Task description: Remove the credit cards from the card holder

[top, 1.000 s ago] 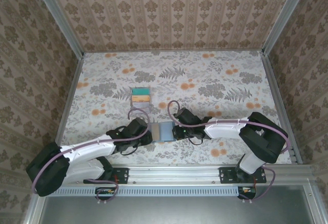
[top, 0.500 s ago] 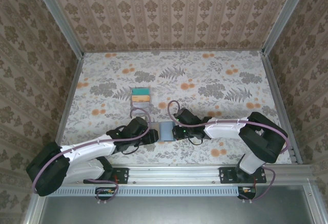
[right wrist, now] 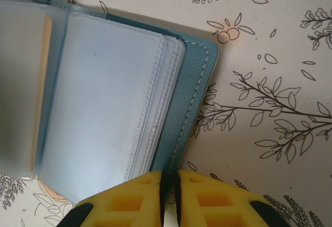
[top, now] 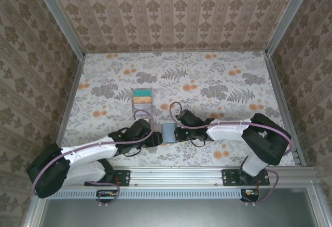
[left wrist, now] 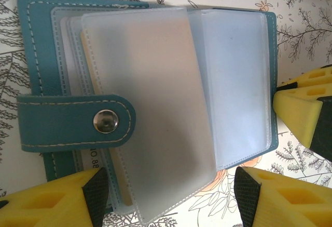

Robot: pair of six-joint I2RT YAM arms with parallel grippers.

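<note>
The card holder (top: 168,132) lies open on the table between my two grippers. In the left wrist view its dark teal cover (left wrist: 41,55), snap strap (left wrist: 78,121) and frosted plastic sleeves (left wrist: 150,107) show, with an orange-yellow credit card (left wrist: 89,76) inside one sleeve. My left gripper (left wrist: 171,198) is open, its fingers either side of the sleeves' near edge without touching them. My right gripper (right wrist: 170,183) is shut on the edge of the holder's teal cover (right wrist: 187,97). A teal-green credit card (top: 141,93) and an orange-yellow one (top: 142,101) lie farther back on the table.
The floral tablecloth (top: 218,81) spreads to the back and right. Patterned walls and metal rails (top: 72,37) enclose the table on three sides. A yellow finger of the right gripper (left wrist: 303,110) sits at the holder's right edge in the left wrist view.
My left gripper has opened and let go of the holder's left side. From above the holder now looks narrower. The right gripper has kept its hold and stayed in place.
</note>
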